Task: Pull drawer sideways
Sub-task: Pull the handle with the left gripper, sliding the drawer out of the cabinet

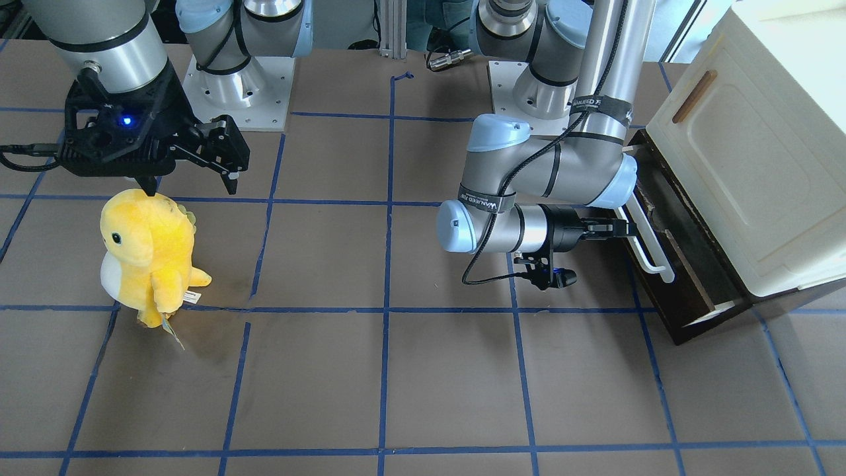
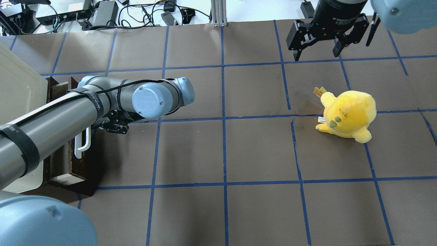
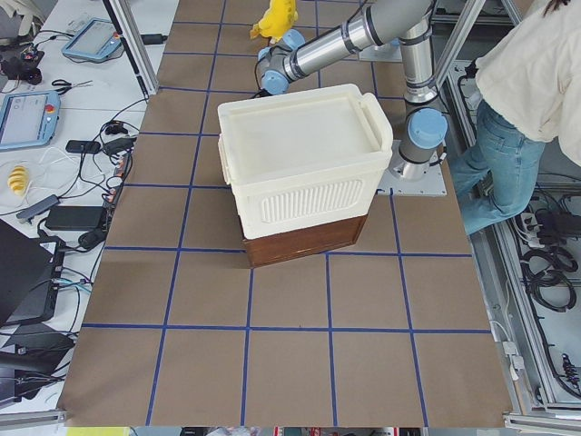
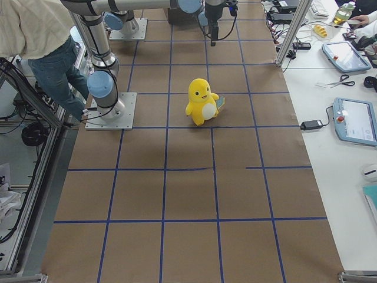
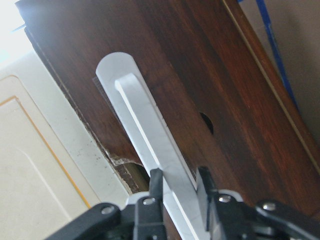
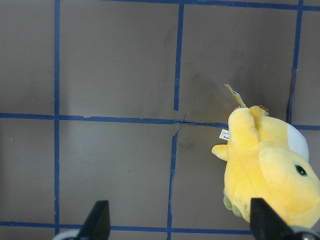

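Observation:
The dark-brown drawer sticks partly out from under the cream-white cabinet at the table's end. Its long white bar handle runs along the front. My left gripper is shut on this handle; in the left wrist view the two fingers pinch the white bar against the brown front. From overhead the drawer and handle lie under my left arm. My right gripper hangs open and empty, far from the drawer.
A yellow plush toy stands on the brown mat just below my right gripper, also in the right wrist view. The cabinet sits on top of the drawer's case. A person stands behind the robot.

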You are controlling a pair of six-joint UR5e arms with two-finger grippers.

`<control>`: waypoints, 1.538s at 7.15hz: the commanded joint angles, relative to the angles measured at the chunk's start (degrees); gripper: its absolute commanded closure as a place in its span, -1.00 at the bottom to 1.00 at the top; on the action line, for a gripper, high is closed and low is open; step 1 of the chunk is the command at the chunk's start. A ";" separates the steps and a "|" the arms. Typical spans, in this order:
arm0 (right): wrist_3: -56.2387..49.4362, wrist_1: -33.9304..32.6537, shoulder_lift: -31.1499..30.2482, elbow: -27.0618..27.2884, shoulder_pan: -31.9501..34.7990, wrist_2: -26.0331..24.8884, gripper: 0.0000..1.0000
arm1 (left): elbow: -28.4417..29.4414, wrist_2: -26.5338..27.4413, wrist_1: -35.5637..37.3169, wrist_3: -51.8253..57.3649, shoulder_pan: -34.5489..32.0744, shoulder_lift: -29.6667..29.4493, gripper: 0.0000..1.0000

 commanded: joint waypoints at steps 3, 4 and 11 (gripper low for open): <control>0.00 0.00 0.00 0.00 0.00 0.00 -1.00 | 0.00 -0.09 0.12 0.00 -2.50 -0.11 0.69; 0.00 0.00 0.00 0.00 0.00 0.00 -1.00 | 0.00 -0.09 0.29 0.00 -2.68 -0.11 0.69; -0.09 0.00 0.00 0.00 0.00 0.00 -1.00 | 0.09 -0.79 0.91 -0.17 -3.30 0.50 -1.00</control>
